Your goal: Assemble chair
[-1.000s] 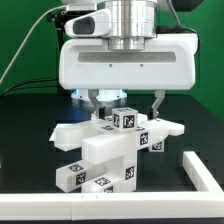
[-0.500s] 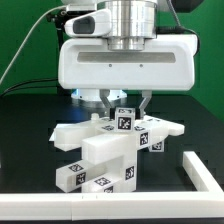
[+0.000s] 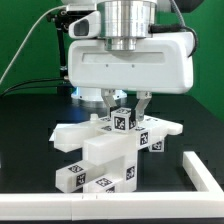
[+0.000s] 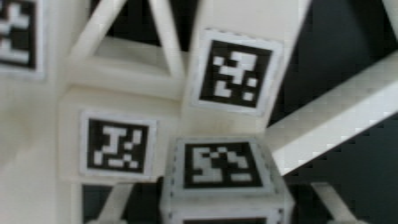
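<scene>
The chair parts form a heap of matte white tagged pieces (image 3: 105,155) in the middle of the black table. A flat slab (image 3: 72,135) sticks out toward the exterior view's left, and blocky bars (image 3: 96,178) lie lower at the front. On top of the heap stands a small tagged block (image 3: 123,121). My gripper (image 3: 125,108) comes straight down over it, and its fingers (image 3: 108,101) press on the block's two sides. In the wrist view the same block (image 4: 217,160) fills the space between the fingers (image 4: 123,200) of my gripper (image 4: 222,203), with tagged bars behind it.
A long thin white rail (image 3: 204,174) runs along the exterior view's right and continues across the front edge (image 3: 60,207). Dark cables (image 3: 30,60) hang at the back left in front of a green backdrop.
The fingers stood wide apart a second ago and have closed in on the small tagged block. The block and the heap have stayed in place.
</scene>
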Controlling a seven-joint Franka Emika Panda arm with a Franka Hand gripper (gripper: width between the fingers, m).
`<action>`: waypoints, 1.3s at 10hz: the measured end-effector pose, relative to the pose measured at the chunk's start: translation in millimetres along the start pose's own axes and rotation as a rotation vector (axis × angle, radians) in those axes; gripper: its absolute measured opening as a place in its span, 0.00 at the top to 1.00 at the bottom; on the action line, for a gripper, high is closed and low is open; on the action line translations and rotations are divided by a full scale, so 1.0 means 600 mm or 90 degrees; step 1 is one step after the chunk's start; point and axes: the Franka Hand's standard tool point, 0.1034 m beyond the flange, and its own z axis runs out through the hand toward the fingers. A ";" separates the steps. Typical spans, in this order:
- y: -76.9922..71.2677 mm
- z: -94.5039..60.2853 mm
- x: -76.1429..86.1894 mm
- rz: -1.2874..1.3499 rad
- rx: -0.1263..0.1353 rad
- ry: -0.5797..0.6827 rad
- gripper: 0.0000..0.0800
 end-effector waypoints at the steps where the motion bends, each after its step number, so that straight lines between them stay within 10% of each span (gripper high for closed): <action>1: 0.001 -0.001 0.000 0.088 -0.001 -0.004 0.64; 10: 0.014 0.002 0.026 0.402 0.029 -0.007 0.64; 13: 0.004 -0.001 0.024 0.148 0.022 -0.001 0.23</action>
